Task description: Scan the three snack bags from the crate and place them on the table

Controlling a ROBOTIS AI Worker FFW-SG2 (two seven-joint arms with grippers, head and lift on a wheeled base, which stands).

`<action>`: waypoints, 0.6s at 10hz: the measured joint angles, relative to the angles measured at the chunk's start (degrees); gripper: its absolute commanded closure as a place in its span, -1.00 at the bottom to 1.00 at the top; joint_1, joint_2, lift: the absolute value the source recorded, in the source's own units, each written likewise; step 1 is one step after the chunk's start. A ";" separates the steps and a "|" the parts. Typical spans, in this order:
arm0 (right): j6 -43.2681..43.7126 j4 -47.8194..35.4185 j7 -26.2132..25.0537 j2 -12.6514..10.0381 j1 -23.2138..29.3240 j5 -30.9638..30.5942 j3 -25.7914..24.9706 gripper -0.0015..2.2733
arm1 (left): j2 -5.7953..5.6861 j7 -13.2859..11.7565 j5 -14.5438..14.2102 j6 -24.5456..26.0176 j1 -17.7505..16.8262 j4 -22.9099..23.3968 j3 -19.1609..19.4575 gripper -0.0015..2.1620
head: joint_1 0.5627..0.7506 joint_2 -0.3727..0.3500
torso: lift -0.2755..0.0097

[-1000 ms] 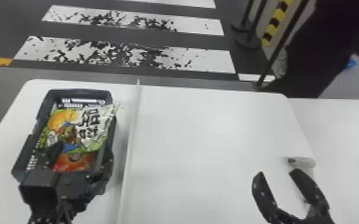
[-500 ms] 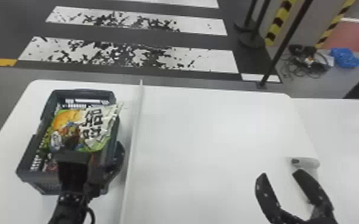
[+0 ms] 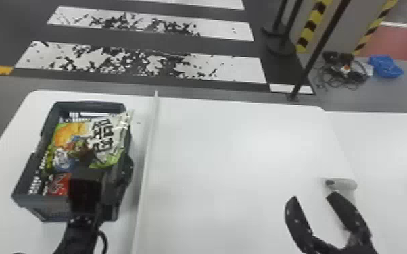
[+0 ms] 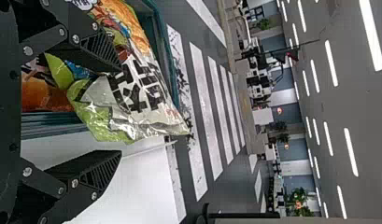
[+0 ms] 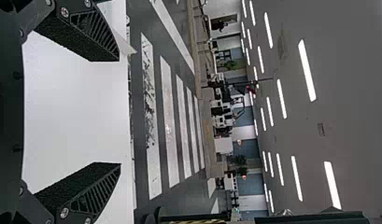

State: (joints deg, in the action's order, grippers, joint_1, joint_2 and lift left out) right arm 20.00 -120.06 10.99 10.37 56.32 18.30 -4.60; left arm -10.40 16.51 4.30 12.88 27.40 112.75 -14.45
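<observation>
My left gripper (image 3: 103,162) is over the near part of the dark crate (image 3: 27,201), at the upper snack bag, a green and white one (image 3: 106,135). A red bag (image 3: 58,184) lies nearer in the crate. In the left wrist view the left gripper (image 4: 121,112) stands open, one finger over the green and white bag (image 4: 137,93), the other beyond the crate's side, above the table. The right gripper (image 3: 314,196) is parked open over the table's right part; in the right wrist view the gripper (image 5: 119,112) has nothing between its fingers.
A thin raised white strip (image 3: 147,155) runs along the white table (image 3: 240,152) just right of the crate. A pale scanner-like object (image 3: 343,184) lies by the right gripper. A dark post (image 3: 317,50) stands past the far edge.
The left gripper has shifted right over the crate and turned, uncovering more of the green and white bag's left part. The right gripper has stayed in place. The person at the upper right has left the view.
</observation>
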 measured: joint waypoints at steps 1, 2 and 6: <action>-0.70 0.00 -0.06 0.00 -0.28 -0.01 -0.03 -0.88 | -0.10 0.18 -0.06 -0.23 0.18 0.53 0.02 -0.60 | 0.41 -0.29 | 0.67; -2.06 0.08 -0.04 0.00 -0.72 -0.01 -0.04 -0.88 | -0.15 0.23 -0.08 -0.39 0.38 1.18 0.04 -0.60 | 0.41 -0.29 | 0.67; -3.02 0.76 -0.06 0.00 -1.30 0.07 -0.05 -0.88 | -0.10 -0.29 -0.54 1.76 0.29 1.85 0.46 -0.41 | 0.41 -0.28 | 0.67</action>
State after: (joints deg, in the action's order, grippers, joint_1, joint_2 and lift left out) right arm 16.98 -119.30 10.92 10.37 55.02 18.37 -4.65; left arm -10.50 16.22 3.75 14.65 27.69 114.60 -13.99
